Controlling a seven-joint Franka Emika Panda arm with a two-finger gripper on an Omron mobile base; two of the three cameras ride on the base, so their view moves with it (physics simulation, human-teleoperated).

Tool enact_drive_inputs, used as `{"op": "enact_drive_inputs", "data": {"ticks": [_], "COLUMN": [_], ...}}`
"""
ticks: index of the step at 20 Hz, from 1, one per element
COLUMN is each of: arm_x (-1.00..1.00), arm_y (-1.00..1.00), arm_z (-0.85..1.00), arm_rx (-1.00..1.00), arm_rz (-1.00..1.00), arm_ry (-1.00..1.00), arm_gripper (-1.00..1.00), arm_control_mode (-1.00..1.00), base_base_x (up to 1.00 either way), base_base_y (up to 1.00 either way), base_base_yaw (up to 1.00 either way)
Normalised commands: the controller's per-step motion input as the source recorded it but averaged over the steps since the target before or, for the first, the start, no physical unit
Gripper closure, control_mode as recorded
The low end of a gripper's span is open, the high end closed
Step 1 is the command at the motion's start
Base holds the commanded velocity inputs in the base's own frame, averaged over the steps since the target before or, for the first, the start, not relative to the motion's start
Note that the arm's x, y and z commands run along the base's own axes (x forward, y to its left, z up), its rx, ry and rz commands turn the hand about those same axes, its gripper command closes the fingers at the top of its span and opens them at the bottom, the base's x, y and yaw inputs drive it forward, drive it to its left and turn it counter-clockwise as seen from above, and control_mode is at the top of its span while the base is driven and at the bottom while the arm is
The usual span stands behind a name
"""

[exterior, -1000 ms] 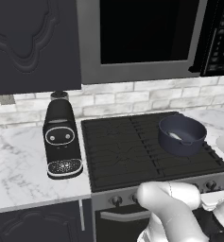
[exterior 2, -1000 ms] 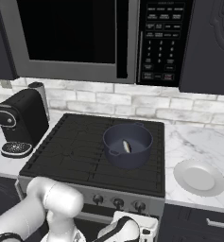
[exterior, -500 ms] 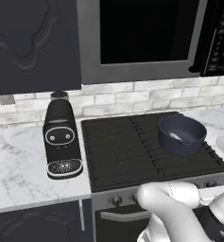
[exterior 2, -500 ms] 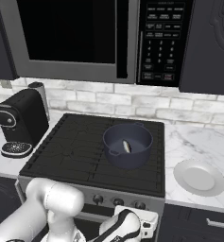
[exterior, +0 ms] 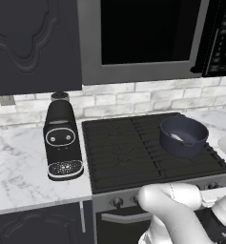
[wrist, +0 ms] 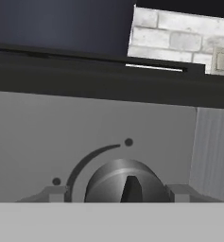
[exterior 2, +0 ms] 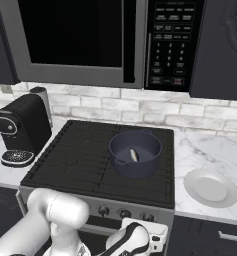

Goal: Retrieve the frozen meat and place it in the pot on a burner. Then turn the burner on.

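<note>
No legible text, except the digits on the microwave keypad (exterior 2: 168, 55).

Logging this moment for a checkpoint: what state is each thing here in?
pot: on the right rear burner, small pale piece inside
stove knob: straddled by the end effector, pointer upright
plate: bare, on the counter
microwave: door shut

Matt dark pot (exterior 2: 135, 154), satin metal knob (wrist: 124, 182) (smooth), veined marble counter (exterior: 19, 167).
</note>
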Motion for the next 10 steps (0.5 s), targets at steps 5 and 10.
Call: {"op": "enact_drive_inputs", "data": {"ticks": [5, 10], "arm_x": [0.00, 0.00], "arm_y": [0.03, 0.13], "arm_z": [0.00, 0.00], "arm_rx": [0.00, -0.14], "arm_rz": [0.00, 0.00], "arm_ry": [0.00, 0.00], "arm_gripper": [1.00, 1.00], "arm_control_mode": [-1.00, -1.00], "base_base_x": [0.00, 0.00], "base_base_y": [0.00, 0.00], "base_base_yaw": [0.00, 0.00]}}
